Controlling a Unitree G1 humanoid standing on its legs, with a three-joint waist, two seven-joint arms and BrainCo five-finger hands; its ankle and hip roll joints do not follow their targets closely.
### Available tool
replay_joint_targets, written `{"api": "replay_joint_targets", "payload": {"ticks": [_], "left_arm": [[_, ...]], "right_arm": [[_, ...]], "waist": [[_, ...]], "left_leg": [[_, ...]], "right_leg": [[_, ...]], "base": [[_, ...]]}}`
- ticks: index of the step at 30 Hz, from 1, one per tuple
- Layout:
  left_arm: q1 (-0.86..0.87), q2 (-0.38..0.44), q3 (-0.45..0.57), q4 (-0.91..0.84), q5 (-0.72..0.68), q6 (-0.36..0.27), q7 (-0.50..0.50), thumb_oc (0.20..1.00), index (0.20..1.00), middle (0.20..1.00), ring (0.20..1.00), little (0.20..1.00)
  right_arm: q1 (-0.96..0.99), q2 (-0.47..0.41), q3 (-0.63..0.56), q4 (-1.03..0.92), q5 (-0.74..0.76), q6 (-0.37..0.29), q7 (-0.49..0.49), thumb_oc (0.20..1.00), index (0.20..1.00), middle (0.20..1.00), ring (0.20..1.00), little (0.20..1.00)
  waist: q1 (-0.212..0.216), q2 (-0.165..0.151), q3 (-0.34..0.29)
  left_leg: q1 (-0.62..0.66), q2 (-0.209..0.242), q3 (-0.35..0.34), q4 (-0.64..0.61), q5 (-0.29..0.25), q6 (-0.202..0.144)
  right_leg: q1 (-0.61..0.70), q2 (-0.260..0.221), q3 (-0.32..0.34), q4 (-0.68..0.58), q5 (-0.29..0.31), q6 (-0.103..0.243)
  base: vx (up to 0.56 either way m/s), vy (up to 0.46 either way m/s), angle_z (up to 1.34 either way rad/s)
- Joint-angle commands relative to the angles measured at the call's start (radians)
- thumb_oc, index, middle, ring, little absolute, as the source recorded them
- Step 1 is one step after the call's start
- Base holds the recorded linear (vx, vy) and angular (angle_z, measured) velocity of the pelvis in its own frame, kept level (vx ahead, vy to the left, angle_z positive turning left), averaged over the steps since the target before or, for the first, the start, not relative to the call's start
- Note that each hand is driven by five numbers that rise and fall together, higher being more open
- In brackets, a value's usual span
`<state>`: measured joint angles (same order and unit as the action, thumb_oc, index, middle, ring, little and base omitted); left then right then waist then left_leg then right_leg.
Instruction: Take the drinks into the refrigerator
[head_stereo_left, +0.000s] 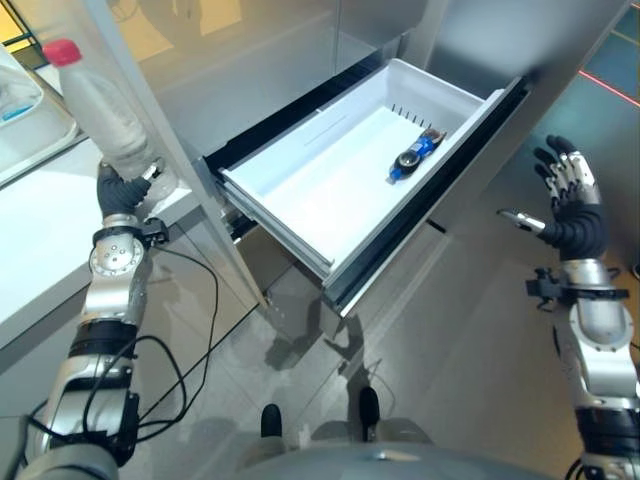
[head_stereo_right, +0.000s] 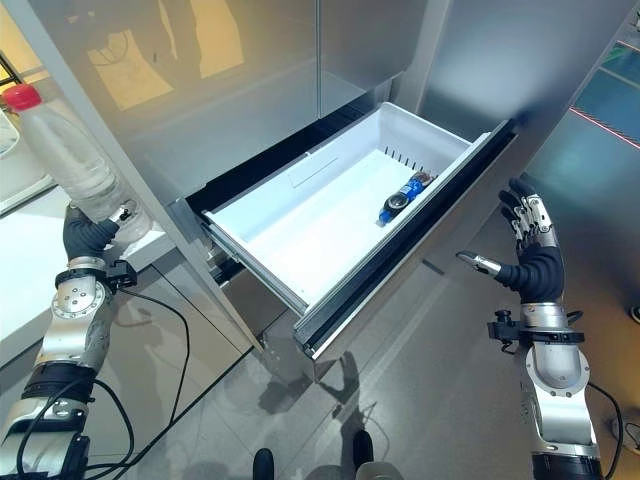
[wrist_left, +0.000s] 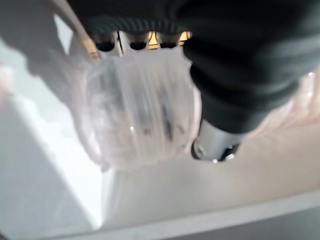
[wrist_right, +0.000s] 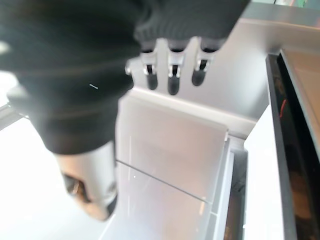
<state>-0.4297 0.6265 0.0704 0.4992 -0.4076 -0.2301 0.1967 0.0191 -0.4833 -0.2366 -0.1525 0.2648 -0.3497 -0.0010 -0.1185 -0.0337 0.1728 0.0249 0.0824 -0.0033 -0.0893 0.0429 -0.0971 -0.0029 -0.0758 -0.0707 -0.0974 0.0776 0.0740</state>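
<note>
1. Left eye view: your left hand (head_stereo_left: 120, 190) grips the bottle (head_stereo_left: 100, 105) upright by its base, over the counter (head_stereo_left: 40, 250), ready to carry it to the drawer (head_stereo_left: 300, 215).
2. Right eye view: your right hand (head_stereo_right: 535, 262) hangs spread and empty, clear of the drawer; a small bottle already lies inside.
3. Left wrist view: fingers (wrist_left: 127, 40) seem wrapped round the bottle.
4. Right wrist view: straight fingers (wrist_right: 172, 75), nothing held.

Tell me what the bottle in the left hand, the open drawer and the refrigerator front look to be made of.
Bottle: clear ribbed plastic, see-through, red cap; held in the left hand.
Drawer: white moulded plastic, smooth, slightly glossy.
Refrigerator front: likely brushed steel or a steel-look finish; grey with soft reflections.
</note>
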Motion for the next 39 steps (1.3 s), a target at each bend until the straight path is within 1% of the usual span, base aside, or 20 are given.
{"api": "replay_joint_targets", "payload": {"ticks": [1, 9, 10, 12, 14, 15, 17, 22, 23, 25, 26, 27, 28, 29, 30, 33, 34, 35, 37, 39], "left_arm": [[-0.160, -0.017, -0.057, 0.003, 0.000, -0.077, -0.063, 0.200, 0.200, 0.200, 0.200, 0.200], [-0.114, -0.022, -0.038, -0.063, -0.020, -0.092, -0.079, 0.200, 0.200, 0.200, 0.200, 0.200], [-0.070, -0.024, -0.022, -0.140, -0.031, -0.103, -0.094, 0.200, 0.200, 0.200, 0.200, 0.200], [-0.035, -0.013, -0.013, -0.200, -0.043, -0.113, -0.118, 0.200, 0.200, 0.200, 0.200, 0.200], [0.016, -0.010, 0.007, -0.278, -0.071, -0.119, -0.154, 0.200, 0.200, 0.200, 0.200, 0.200], [0.049, -0.003, 0.012, -0.324, -0.092, -0.120, -0.184, 0.200, 0.200, 0.200, 0.200, 0.200], [0.091, -0.004, 0.017, -0.377, -0.135, -0.124, -0.215, 0.200, 0.200, 0.200, 0.200, 0.200], [0.189, 0.060, 0.027, -0.519, -0.241, -0.113, -0.340, 0.200, 0.200, 0.200, 0.200, 0.200], [0.206, 0.065, 0.021, -0.536, -0.261, -0.114, -0.353, 0.200, 0.200, 0.200, 0.200, 0.200], [0.206, 0.065, 0.021, -0.536, -0.261, -0.114, -0.353, 0.200, 0.200, 0.200, 0.200, 0.200], [0.223, 0.095, -0.012, -0.599, -0.305, -0.103, -0.407, 0.200, 0.200, 0.200, 0.200, 0.200], [0.226, 0.103, -0.031, -0.611, -0.319, -0.102, -0.419, 0.200, 0.200, 0.200, 0.200, 0.200], [0.227, 0.103, -0.030, -0.611, -0.319, -0.102, -0.420, 0.200, 0.200, 0.200, 0.200, 0.200], [0.215, 0.120, -0.067, -0.639, -0.348, -0.094, -0.440, 0.200, 0.200, 0.200, 0.200, 0.200], [0.216, 0.121, -0.065, -0.638, -0.348, -0.094, -0.440, 0.200, 0.200, 0.200, 0.200, 0.200], [0.219, 0.148, -0.140, -0.700, -0.382, -0.079, -0.482, 0.200, 0.200, 0.200, 0.200, 0.200], [0.217, 0.159, -0.156, -0.707, -0.387, -0.078, -0.489, 0.200, 0.200, 0.200, 0.200, 0.200], [0.218, 0.159, -0.155, -0.707, -0.387, -0.078, -0.489, 0.200, 0.200, 0.200, 0.200, 0.200], [0.187, 0.182, -0.221, -0.716, -0.416, -0.059, -0.521, 0.200, 0.200, 0.200, 0.200, 0.200], [0.182, 0.182, -0.245, -0.730, -0.433, -0.053, -0.531, 0.200, 0.200, 0.200, 0.200, 0.200]], "right_arm": [[-0.075, -0.021, -0.058, -0.079, 0.020, -0.048, 0.008, 1.000, 1.000, 1.000, 1.000, 1.000], [-0.079, -0.028, -0.048, -0.065, 0.027, -0.045, 0.016, 1.000, 1.000, 1.000, 1.000, 1.000], [-0.074, -0.034, -0.047, -0.058, 0.046, -0.040, 0.035, 1.000, 1.000, 1.000, 1.000, 1.000], [-0.069, -0.047, -0.035, -0.045, 0.083, -0.032, 0.064, 1.000, 1.000, 1.000, 1.000, 1.000], [-0.056, -0.080, -0.030, -0.051, 0.160, -0.014, 0.135, 1.000, 1.000, 1.000, 1.000, 1.000], [-0.046, -0.102, -0.027, -0.040, 0.239, 0.000, 0.189, 1.000, 1.000, 1.000, 1.000, 1.000], [-0.056, -0.140, 0.000, -0.006, 0.280, 0.014, 0.203, 1.000, 1.000, 1.000, 1.000, 1.000], [-0.079, -0.251, 0.047, 0.004, 0.442, 0.075, 0.320, 1.000, 1.000, 1.000, 1.000, 1.000], [-0.094, -0.275, 0.064, 0.016, 0.453, 0.073, 0.319, 1.000, 1.000, 1.000, 1.000, 1.000], [-0.094, -0.275, 0.065, 0.017, 0.453, 0.073, 0.319, 1.000, 1.000, 1.000, 1.000, 1.000], [-0.147, -0.341, 0.133, 0.029, 0.541, 0.107, 0.366, 1.000, 1.000, 1.000, 1.000, 1.000], [-0.191, -0.363, 0.174, 0.052, 0.548, 0.108, 0.361, 1.000, 1.000, 1.000, 1.000, 1.000], [-0.192, -0.363, 0.175, 0.053, 0.549, 0.108, 0.361, 1.000, 1.000, 1.000, 1.000, 1.000], [-0.261, -0.383, 0.251, 0.064, 0.618, 0.129, 0.382, 1.000, 1.000, 1.000, 1.000, 1.000], [-0.265, -0.383, 0.254, 0.067, 0.619, 0.128, 0.383, 1.000, 1.000, 1.000, 1.000, 1.000], [-0.403, -0.348, 0.430, 0.083, 0.717, 0.168, 0.428, 1.000, 1.000, 1.000, 1.000, 1.000], [-0.432, -0.344, 0.469, 0.079, 0.718, 0.174, 0.437, 1.000, 1.000, 1.000, 1.000, 1.000], [-0.434, -0.344, 0.470, 0.080, 0.718, 0.174, 0.437, 1.000, 1.000, 1.000, 1.000, 1.000], [-0.551, -0.298, 0.594, 0.131, 0.723, 0.190, 0.438, 1.000, 1.000, 1.000, 1.000, 1.000], [-0.583, -0.272, 0.635, 0.144, 0.732, 0.199, 0.443, 1.000, 1.000, 1.000, 1.000, 1.000]], "waist": [[-0.042, 0.019, -0.012], [-0.033, 0.016, -0.017], [-0.024, 0.012, -0.018], [-0.017, 0.008, -0.017], [-0.012, 0.003, -0.019], [-0.008, 0.003, -0.024], [0.000, 0.000, -0.027], [0.024, -0.007, -0.046], [0.027, -0.009, -0.050], [0.026, -0.009, -0.050], [0.039, -0.017, -0.061], [0.045, -0.020, -0.065], [0.045, -0.020, -0.065], [0.054, -0.023, -0.071], [0.053, -0.023, -0.071], [0.072, -0.021, -0.081], [0.074, -0.021, -0.085], [0.073, -0.021, -0.084], [0.084, -0.017, -0.095], [0.089, -0.014, -0.098]], "left_leg": [[0.110, -0.060, -0.014, 0.002, -0.139, 0.077], [0.110, -0.060, -0.016, 0.002, -0.135, 0.076], [0.107, -0.061, -0.019, 0.002, -0.131, 0.076], [0.106, -0.061, -0.022, 0.002, -0.129, 0.076], [0.101, -0.064, -0.024, 0.002, -0.117, 0.076], [0.106, -0.063, -0.027, 0.002, -0.124, 0.075], [0.106, -0.065, -0.028, 0.002, -0.123, 0.075], [0.107, -0.070, -0.037, 0.002, -0.119, 0.077], [0.110, -0.071, -0.039, 0.002, -0.120, 0.077], [0.110, -0.071, -0.039, 0.002, -0.120, 0.077], [0.116, -0.074, -0.042, 0.002, -0.119, 0.078], [0.115, -0.075, -0.042, 0.002, -0.117, 0.078], [0.115, -0.075, -0.042, 0.002, -0.117, 0.078], [0.116, -0.076, -0.043, 0.003, -0.116, 0.078], [0.116, -0.076, -0.043, 0.003, -0.116, 0.078], [0.125, -0.080, -0.044, 0.006, -0.119, 0.084], [0.129, -0.081, -0.045, 0.006, -0.120, 0.085], [0.130, -0.081, -0.045, 0.006, -0.120, 0.085], [0.135, -0.083, -0.047, 0.007, -0.119, 0.087], [0.136, -0.085, -0.049, 0.008, -0.119, 0.089]], "right_leg": [[0.081, 0.058, -0.050, 0.048, -0.147, -0.019], [0.085, 0.059, -0.053, 0.049, -0.145, -0.020], [0.084, 0.059, -0.054, 0.050, -0.143, -0.021], [0.086, 0.058, -0.056, 0.049, -0.140, -0.022], [0.082, 0.055, -0.060, 0.049, -0.131, -0.023], [0.090, 0.057, -0.062, 0.046, -0.138, -0.022], [0.094, 0.054, -0.064, 0.043, -0.133, -0.021], [0.102, 0.048, -0.076, 0.041, -0.127, -0.019], [0.106, 0.046, -0.078, 0.040, -0.125, -0.018], [0.106, 0.046, -0.078, 0.040, -0.125, -0.018], [0.118, 0.044, -0.085, 0.038, -0.121, -0.017], [0.119, 0.042, -0.086, 0.037, -0.119, -0.017], [0.119, 0.042, -0.086, 0.037, -0.119, -0.017], [0.121, 0.041, -0.087, 0.037, -0.117, -0.017], [0.121, 0.041, -0.087, 0.037, -0.117, -0.017], [0.135, 0.038, -0.087, 0.032, -0.116, -0.016], [0.139, 0.038, -0.087, 0.029, -0.116, -0.016], [0.140, 0.038, -0.087, 0.029, -0.116, -0.016], [0.149, 0.033, -0.087, 0.028, -0.116, -0.014], [0.153, 0.030, -0.089, 0.029, -0.116, -0.013]], "base": [[0.00, 0.000, 0.00], [-0.01, -0.002, 0.00], [-0.04, -0.011, -0.02], [-0.06, -0.010, -0.01], [-0.07, 0.000, 0.01], [-0.06, 0.005, 0.00], [-0.05, 0.013, 0.01], [-0.02, 0.008, 0.00], [0.00, 0.000, 0.00], [-0.01, 0.005, 0.02], [-0.04, 0.016, 0.06], [-0.04, 0.016, 0.05], [-0.03, 0.015, 0.06], [0.00, 0.000, 0.00], [-0.03, 0.016, 0.04], [-0.01, 0.007, 0.03], [0.01, -0.005, -0.03], [0.00, 0.000, 0.00], [-0.01, 0.003, 0.04], [0.00, 0.000, 0.00]]}}
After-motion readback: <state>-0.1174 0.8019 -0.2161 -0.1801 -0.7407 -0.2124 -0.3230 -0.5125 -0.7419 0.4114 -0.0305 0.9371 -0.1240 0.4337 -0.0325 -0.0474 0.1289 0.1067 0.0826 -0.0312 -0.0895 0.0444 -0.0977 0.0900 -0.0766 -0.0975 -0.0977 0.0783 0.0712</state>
